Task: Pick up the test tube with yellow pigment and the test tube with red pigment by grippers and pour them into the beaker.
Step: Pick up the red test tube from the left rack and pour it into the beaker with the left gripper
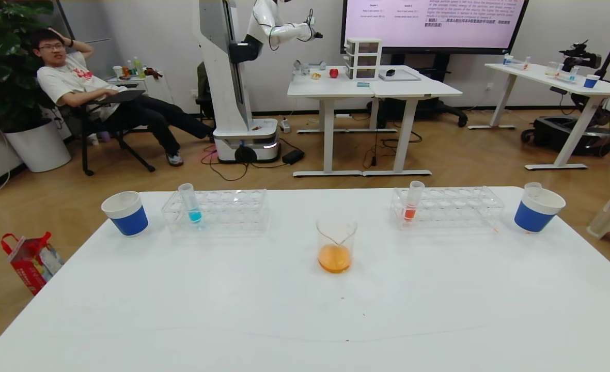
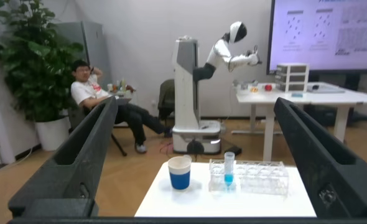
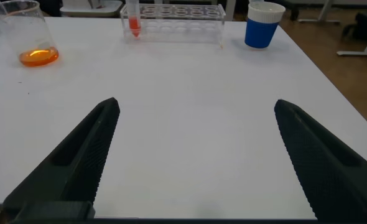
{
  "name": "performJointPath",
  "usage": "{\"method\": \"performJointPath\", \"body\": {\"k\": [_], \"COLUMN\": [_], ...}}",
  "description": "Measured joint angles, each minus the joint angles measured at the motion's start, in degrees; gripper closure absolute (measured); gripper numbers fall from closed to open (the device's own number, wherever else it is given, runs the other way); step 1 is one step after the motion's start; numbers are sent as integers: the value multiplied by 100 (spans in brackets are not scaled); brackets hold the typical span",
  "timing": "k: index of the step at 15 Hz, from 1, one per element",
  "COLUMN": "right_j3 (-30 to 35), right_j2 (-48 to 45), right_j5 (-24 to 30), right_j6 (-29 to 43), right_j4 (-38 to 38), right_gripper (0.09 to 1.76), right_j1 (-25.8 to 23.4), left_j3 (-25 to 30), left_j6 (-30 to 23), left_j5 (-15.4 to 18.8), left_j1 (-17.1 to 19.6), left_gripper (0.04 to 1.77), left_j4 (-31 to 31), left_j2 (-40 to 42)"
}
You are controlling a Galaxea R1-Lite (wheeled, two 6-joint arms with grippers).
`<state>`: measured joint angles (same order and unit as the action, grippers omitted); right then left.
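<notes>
The beaker (image 1: 335,243) stands mid-table with orange liquid in its bottom; it also shows in the right wrist view (image 3: 31,31). A test tube with red pigment (image 1: 412,204) stands upright at the left end of the right rack (image 1: 459,206), and shows in the right wrist view (image 3: 134,18). No tube with yellow liquid is in view. Neither gripper shows in the head view. My left gripper (image 2: 196,102) is open and empty, held level well back from the table's left part. My right gripper (image 3: 196,104) is open and empty over bare table, nearer me than the right rack.
A blue-liquid tube (image 1: 191,202) stands in the left rack (image 1: 232,209). Blue paper cups stand at far left (image 1: 126,213) and far right (image 1: 537,212); a clear tube top (image 1: 533,186) shows at the right cup's rim. The table's front half is bare white.
</notes>
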<state>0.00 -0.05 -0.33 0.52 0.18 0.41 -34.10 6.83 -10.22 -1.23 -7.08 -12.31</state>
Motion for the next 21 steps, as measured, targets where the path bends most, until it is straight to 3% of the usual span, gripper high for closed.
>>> {"method": "performJointPath", "body": {"k": [3, 4, 8, 10, 12, 15, 17, 21], "right_j3": [0, 0, 0, 0, 0, 0, 0, 0], "right_j2": [0, 0, 0, 0, 0, 0, 0, 0], "right_j5": [2, 0, 0, 0, 2, 0, -2, 4], "right_j6": [0, 0, 0, 0, 0, 0, 0, 0], "right_j4": [0, -2, 0, 0, 0, 0, 0, 0], "right_gripper": [11, 11, 11, 11, 11, 11, 11, 11], "right_j1": [2, 2, 2, 2, 2, 2, 2, 2], "left_j3": [863, 1191, 2738, 3234, 3319, 3350, 3394, 3388], "left_j6": [-352, -416, -546, -553, -680, -685, -545, -308], "left_j5": [1006, 1164, 1302, 1304, 1267, 1219, 980, 1040], "left_j1": [61, 77, 85, 88, 88, 90, 90, 88], "left_gripper": [6, 6, 6, 6, 6, 6, 6, 6], "left_j4": [-441, -542, -705, 50, 618, 538, 572, 772], "left_j2": [772, 934, 1204, 1229, 1239, 1241, 1241, 1242]}}
